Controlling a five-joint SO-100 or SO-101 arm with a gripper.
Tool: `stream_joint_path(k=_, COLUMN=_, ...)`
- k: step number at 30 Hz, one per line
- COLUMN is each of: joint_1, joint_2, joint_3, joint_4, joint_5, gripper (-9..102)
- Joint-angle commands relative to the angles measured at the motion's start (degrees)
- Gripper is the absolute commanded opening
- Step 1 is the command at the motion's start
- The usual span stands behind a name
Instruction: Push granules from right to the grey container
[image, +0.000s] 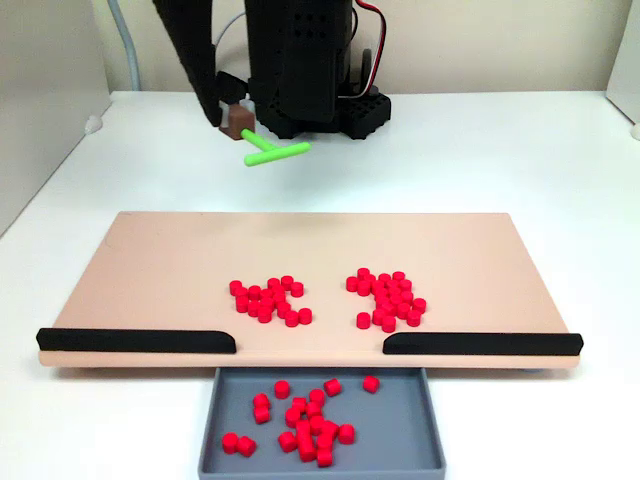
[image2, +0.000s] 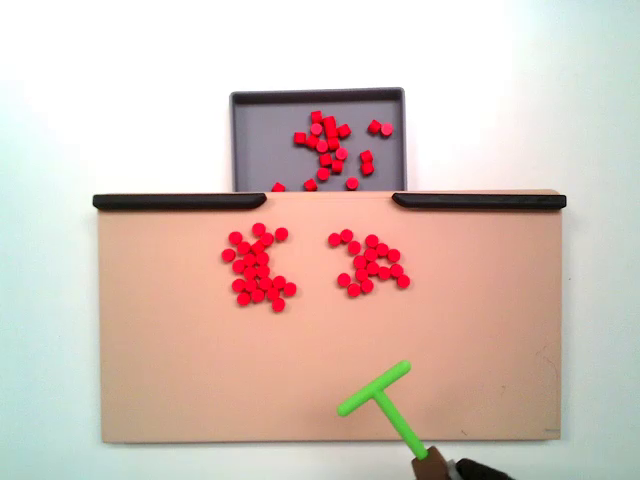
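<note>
Red matte cylindrical granules (image: 385, 298), shallow grey container (image: 420, 440), flat tan board (image: 160, 270)

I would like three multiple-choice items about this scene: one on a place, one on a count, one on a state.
1. Where does the grey container sit?
A. At the gap between the two black strips
B. On top of the tan board
C. Beside the arm's base

2. How many separate groups of granules lie on the board?
A. One
B. Two
C. Four

3. What is the green T-shaped stick doing?
A. Pushing a group
B. Lying in the container
C. Apart from all granules

Answers:
1 A, the container lies just off the board's edge at the gap.
2 B, two clusters lie side by side.
3 C, bare board separates it from them.
</note>
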Motion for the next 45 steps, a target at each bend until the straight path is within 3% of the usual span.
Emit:
stream_joint_path(k=1, joint_1=2.81, joint_2=-5.1, joint_3=-7.47, joint_4=0.0, joint_5=-14.33, gripper=0)
stream_joint_path(k=12, joint_1=10.81, joint_2=-23.82, joint_3=-25.84, joint_4=0.53, joint_5=-70.84, gripper=0)
stream_joint_path(k=14, joint_1=10.9, joint_2=-26.46, joint_3=-28.04, joint_4=0.53, joint_5=-75.23, gripper=0)
stream_joint_path(k=30, joint_1=9.23, joint_2=-43.42, joint_3=-43.33, joint_4=0.62, joint_5=-96.5, gripper=0)
stream_joint_path(k=45, joint_1=8.26, joint_2=-48.16, joint_3=-45.0, joint_4=-0.18, joint_5=-97.65, gripper=0)
